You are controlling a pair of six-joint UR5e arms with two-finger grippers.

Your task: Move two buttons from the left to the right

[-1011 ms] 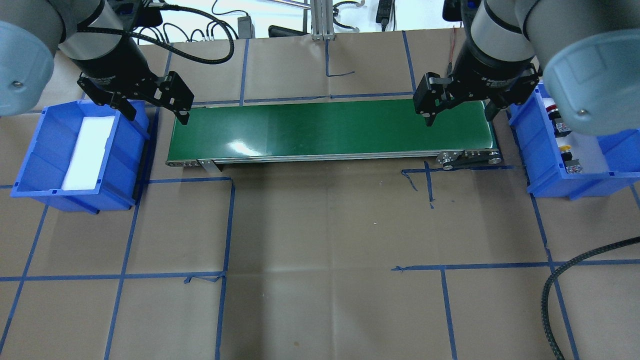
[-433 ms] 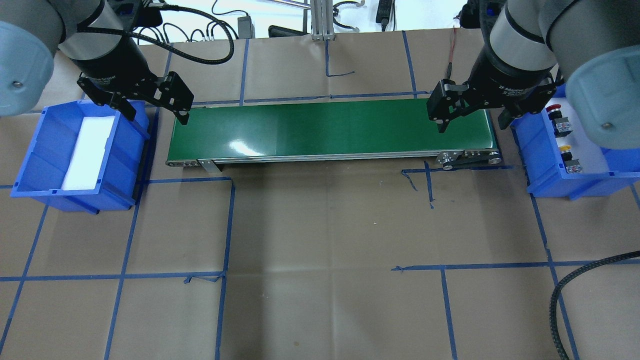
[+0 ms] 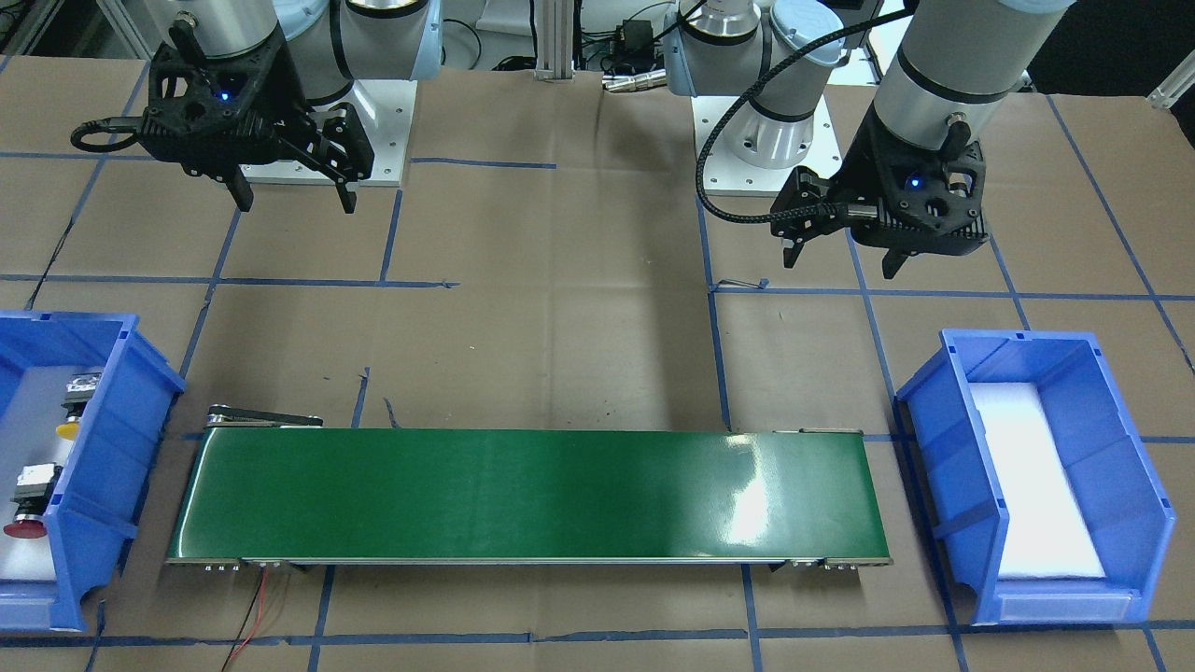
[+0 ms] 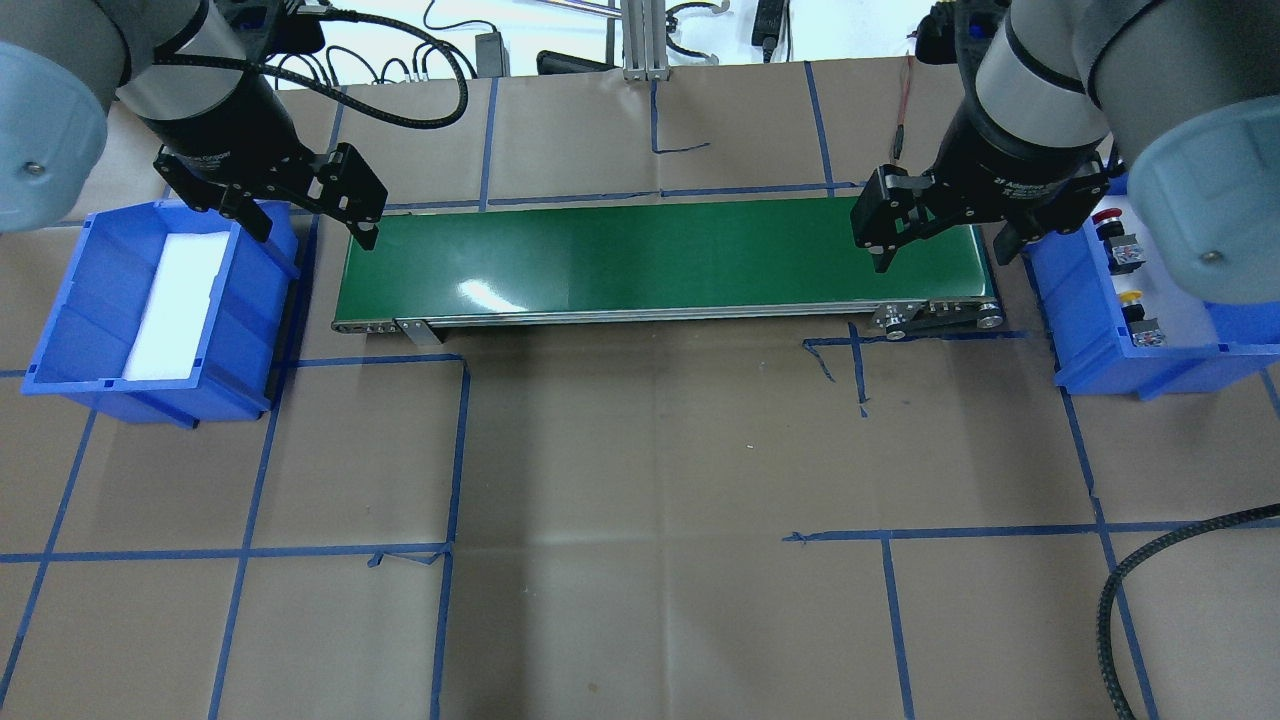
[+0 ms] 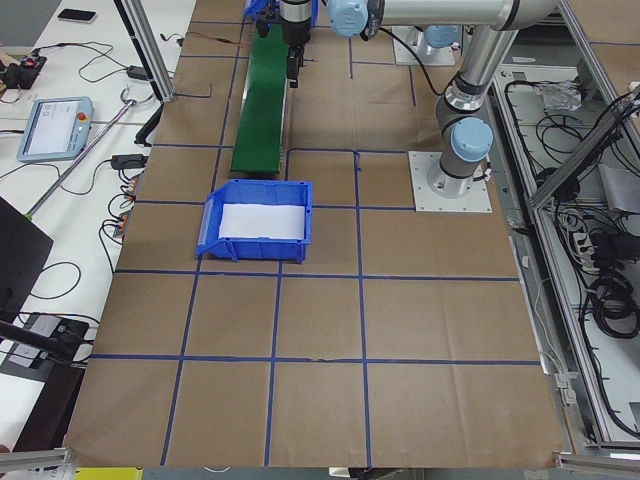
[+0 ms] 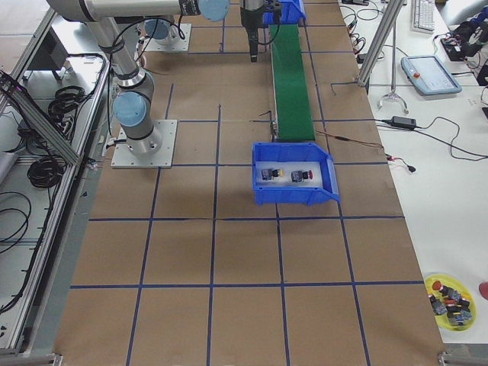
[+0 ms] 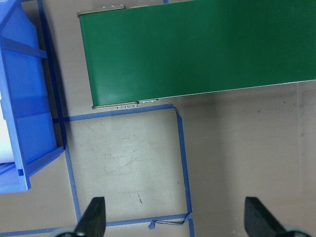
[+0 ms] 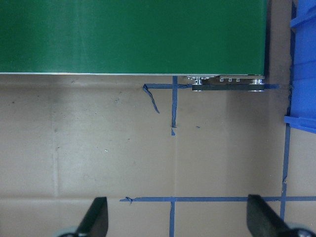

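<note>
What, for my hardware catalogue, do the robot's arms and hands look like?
Both arms, left arm and right arm, are silver-grey tubes with pale blue joint caps. The left hand and right hand are black and angular, each with two slim fingers and a small blue light. A black braided cable runs along the left arm.

The blue plastic bin (image 3: 112, 448) with the red-capped push button (image 3: 23, 530) and the yellow-capped push button (image 3: 67, 430) is cut off by the front-facing view's left edge. In the overhead view it is partly covered by the right arm's grey joint (image 4: 1205, 215). In each wrist view only black fingertips (image 7: 94, 217) are shown.
</note>
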